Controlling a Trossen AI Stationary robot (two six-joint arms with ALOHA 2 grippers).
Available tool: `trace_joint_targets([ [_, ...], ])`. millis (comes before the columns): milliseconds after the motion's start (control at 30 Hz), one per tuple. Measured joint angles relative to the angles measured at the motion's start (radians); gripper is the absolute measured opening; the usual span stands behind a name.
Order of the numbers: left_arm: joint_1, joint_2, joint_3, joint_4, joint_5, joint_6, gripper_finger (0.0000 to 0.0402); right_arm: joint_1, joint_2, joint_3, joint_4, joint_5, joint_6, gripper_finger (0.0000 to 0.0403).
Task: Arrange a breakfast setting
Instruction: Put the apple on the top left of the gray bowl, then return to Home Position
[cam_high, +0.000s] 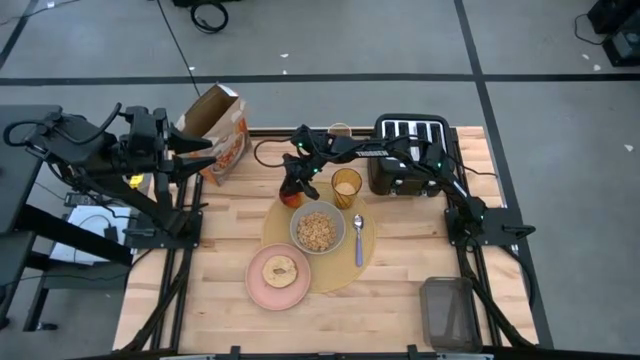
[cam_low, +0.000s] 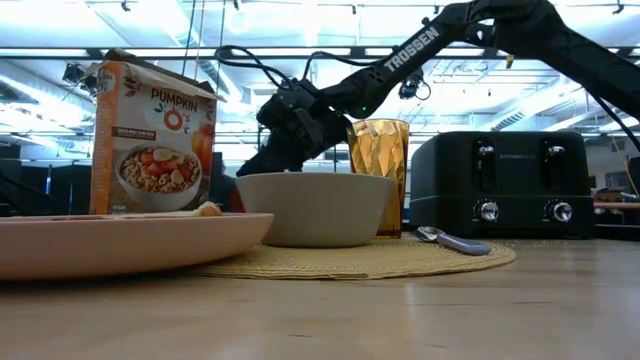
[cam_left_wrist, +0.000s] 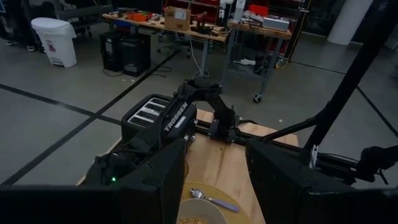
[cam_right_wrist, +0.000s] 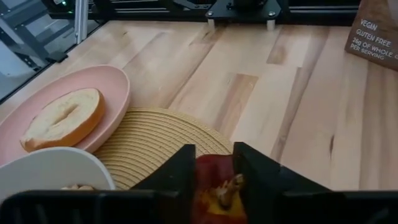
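Note:
The round tan placemat (cam_high: 345, 268) lies mid-table. On it stand the grey bowl (cam_high: 317, 230) holding cereal, the amber tumbler (cam_high: 346, 187) and the blue-handled spoon (cam_high: 358, 242). The pink plate (cam_high: 278, 276) overlaps the mat's near-left edge and carries the bagel half (cam_high: 279, 270). My right gripper (cam_high: 293, 183) is opening at the red apple (cam_right_wrist: 214, 186) at the mat's far-left edge. My left gripper (cam_high: 196, 152) is open and empty beside the cereal box, off the table's far-left corner. My right gripper has the apple between its two fingers (cam_right_wrist: 180, 174), on two opposite sides of the apple (cam_right_wrist: 205, 180). The fingers slant down from the table's far right. The apple's stem end (cam_right_wrist: 227, 188) faces the wrist camera. I cannot tell whether the apple rests on the mat or hangs just above it.
The black toaster (cam_high: 408, 155) stands at the far right under my right arm. The orange cereal box (cam_high: 215, 130) stands at the far left. A dark tray (cam_high: 448, 312) sits at the near right corner. Bare wood shows left of the plate.

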Motion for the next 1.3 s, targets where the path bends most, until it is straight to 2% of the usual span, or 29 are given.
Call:
trace_joint_targets([
  [200,0.000,0.000,0.000,0.000,0.000,-0.015,0.0176,0.000,-0.024,-0.002,-0.012,0.007,0.025,0.0152],
  [567,0.000,0.000,0.000,0.001,0.000,-0.023,0.0176,0.002,-0.074,-0.002,-0.013,0.003,0.031,0.0154],
  [800,0.000,0.000,0.000,0.000,0.001,-0.025,0.0176,0.002,-0.168,-0.002,-0.021,0.003,0.054,0.0151],
  [967,0.000,0.005,0.000,0.000,0.007,-0.026,0.0176,0.001,-0.291,-0.002,-0.056,0.023,0.104,0.0123],
  [1100,0.000,0.014,0.000,0.000,0.007,-0.017,0.0176,0.021,-0.394,-0.005,-0.091,0.027,0.131,0.0071],
  [1200,0.000,0.025,0.000,0.000,0.004,-0.008,0.0176,0.056,-0.488,-0.073,-0.059,0.052,0.150,0.0019],
  [1300,0.000,0.039,0.000,0.000,0.002,0.005,0.0176,0.110,-0.602,-0.202,0.025,0.165,0.189,0.0012],
])
